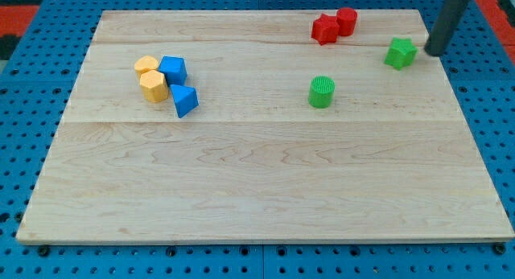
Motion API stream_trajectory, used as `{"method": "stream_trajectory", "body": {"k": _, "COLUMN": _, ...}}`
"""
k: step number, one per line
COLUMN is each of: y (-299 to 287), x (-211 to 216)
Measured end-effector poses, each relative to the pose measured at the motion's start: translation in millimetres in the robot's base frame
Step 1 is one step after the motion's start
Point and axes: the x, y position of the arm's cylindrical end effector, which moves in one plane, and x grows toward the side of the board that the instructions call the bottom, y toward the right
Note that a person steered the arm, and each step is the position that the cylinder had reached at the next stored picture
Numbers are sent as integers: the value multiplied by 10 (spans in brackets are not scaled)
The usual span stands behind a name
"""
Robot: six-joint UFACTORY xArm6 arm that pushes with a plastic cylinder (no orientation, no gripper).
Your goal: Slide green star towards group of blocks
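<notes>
The green star point(400, 52) lies near the board's right edge, toward the view's top. My tip point(433, 51) rests just to the right of it, with a small gap between them. The rod rises up and out of the view's top right corner. A group of blocks sits at the left: a yellow heart-like block point(146, 66), a yellow hexagon point(154, 86), a blue cube-like block point(173, 69) and a blue triangular block point(185, 100), all touching or nearly so.
A green cylinder point(321, 92) stands left of and below the star. A red star point(325, 29) and a red cylinder point(346, 21) sit together at the top. The wooden board point(257, 190) lies on a blue pegboard surface.
</notes>
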Motion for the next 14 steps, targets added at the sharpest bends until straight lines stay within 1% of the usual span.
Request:
{"method": "stream_trajectory", "body": {"k": 1, "y": -929, "x": -196}}
{"method": "stream_trajectory", "body": {"k": 2, "y": -1913, "x": -106}}
{"method": "stream_trajectory", "body": {"k": 3, "y": -2276, "x": -64}}
{"method": "stream_trajectory", "body": {"k": 7, "y": -2323, "x": -79}}
{"method": "stream_trajectory", "body": {"k": 8, "y": -2508, "x": -79}}
{"method": "stream_trajectory", "body": {"k": 9, "y": -2521, "x": -81}}
{"method": "stream_trajectory", "body": {"k": 10, "y": -2812, "x": -52}}
{"method": "stream_trajectory", "body": {"k": 11, "y": -2590, "x": -52}}
{"method": "stream_trajectory", "body": {"k": 12, "y": -2606, "x": -52}}
{"method": "stream_trajectory", "body": {"k": 13, "y": -2145, "x": 26}}
{"method": "stream_trajectory", "body": {"k": 14, "y": -2215, "x": 288}}
